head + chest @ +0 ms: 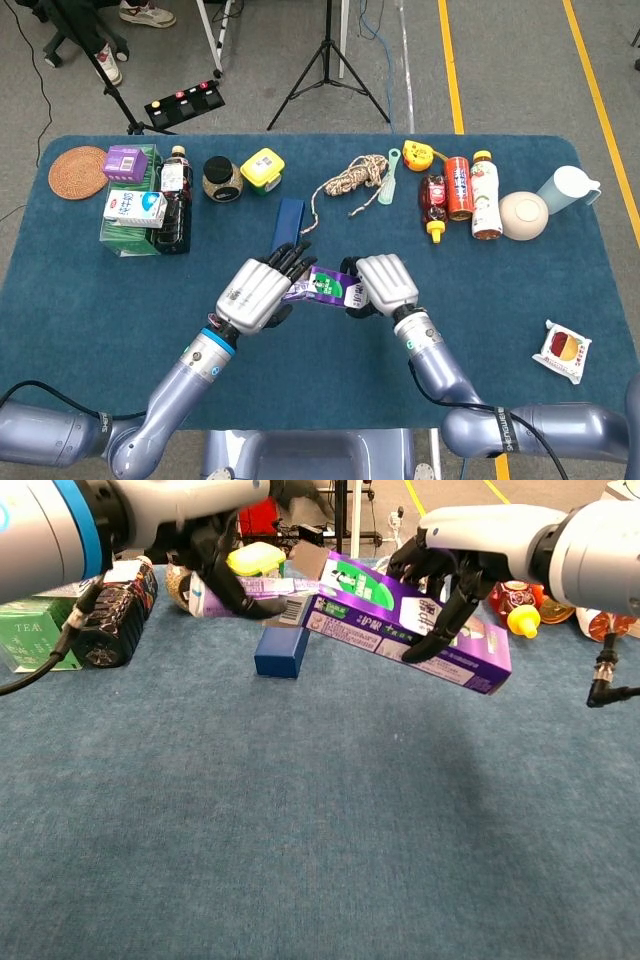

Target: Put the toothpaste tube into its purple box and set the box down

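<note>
The purple box (pixel 362 630) hangs tilted above the table, its open flap end raised toward the left. My right hand (pixel 455 565) grips it from above around the middle. The toothpaste tube (pixel 245 584) sticks out of the open end, with only its purple-and-white tail showing. My left hand (pixel 215 550) is open and letting go of that tail. In the head view the left hand (pixel 258 293) and right hand (pixel 386 282) sit close together, and a short stretch of the box (pixel 328 287) shows between them. Part of the tube shows there.
A blue box (pixel 288 231) lies on the table (pixel 90 300) just beyond the hands. A dark bottle (pixel 176 195) and cartons stand at the back left. Rope (pixel 350 180), bottles (pixel 458 188) and a bowl (pixel 524 215) line the back right. A snack pack (pixel 562 350) lies front right.
</note>
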You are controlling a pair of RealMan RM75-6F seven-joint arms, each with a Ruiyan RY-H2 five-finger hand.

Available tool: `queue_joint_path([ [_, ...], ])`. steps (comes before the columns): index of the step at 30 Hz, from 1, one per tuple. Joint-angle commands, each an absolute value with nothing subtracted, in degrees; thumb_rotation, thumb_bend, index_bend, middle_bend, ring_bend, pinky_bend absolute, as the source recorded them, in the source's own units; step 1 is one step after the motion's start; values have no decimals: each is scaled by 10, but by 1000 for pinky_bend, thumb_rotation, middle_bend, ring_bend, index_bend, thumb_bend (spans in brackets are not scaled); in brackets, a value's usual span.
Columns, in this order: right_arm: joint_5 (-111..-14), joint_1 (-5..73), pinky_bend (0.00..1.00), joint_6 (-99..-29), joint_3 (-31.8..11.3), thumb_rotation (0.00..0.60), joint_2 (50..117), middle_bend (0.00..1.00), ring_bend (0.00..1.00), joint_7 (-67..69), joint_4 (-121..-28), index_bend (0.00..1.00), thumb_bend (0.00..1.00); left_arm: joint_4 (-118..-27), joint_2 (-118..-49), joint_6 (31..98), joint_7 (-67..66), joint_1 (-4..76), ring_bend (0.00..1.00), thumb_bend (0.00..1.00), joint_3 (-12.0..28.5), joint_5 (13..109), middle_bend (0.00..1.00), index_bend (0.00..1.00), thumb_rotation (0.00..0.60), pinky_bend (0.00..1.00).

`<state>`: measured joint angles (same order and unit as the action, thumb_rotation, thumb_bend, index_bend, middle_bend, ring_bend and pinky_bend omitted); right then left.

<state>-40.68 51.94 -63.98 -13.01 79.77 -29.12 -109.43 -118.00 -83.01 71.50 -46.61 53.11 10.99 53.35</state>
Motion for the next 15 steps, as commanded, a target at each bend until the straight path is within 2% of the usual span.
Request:
queue_joint_path([
  [1,-425,508,558,-629,-137,600,792,504,513,-260,-1087,486,438,-1179,-830,727,-413,518,0,270,117,600,0,0,600,319],
  [5,-466,487,557,-600,-144,600,778,507,515,-185,-1072,491,448,-1181,-807,760,-345,494,0,264,127,698,0,0,600,316],
  [7,-506,470,556,-584,-150,600,769,507,516,-120,-1055,492,451,-1198,-771,780,-307,476,0,261,145,721,0,0,600,315],
  [10,-571,449,550,-570,-147,600,755,508,515,-52,-1018,494,453,-1219,-687,787,-263,440,0,242,155,717,0,0,600,305],
  [15,-631,428,548,-546,-157,600,735,510,512,64,-988,498,454,-1193,-605,777,-173,397,0,217,151,717,0,0,600,297],
])
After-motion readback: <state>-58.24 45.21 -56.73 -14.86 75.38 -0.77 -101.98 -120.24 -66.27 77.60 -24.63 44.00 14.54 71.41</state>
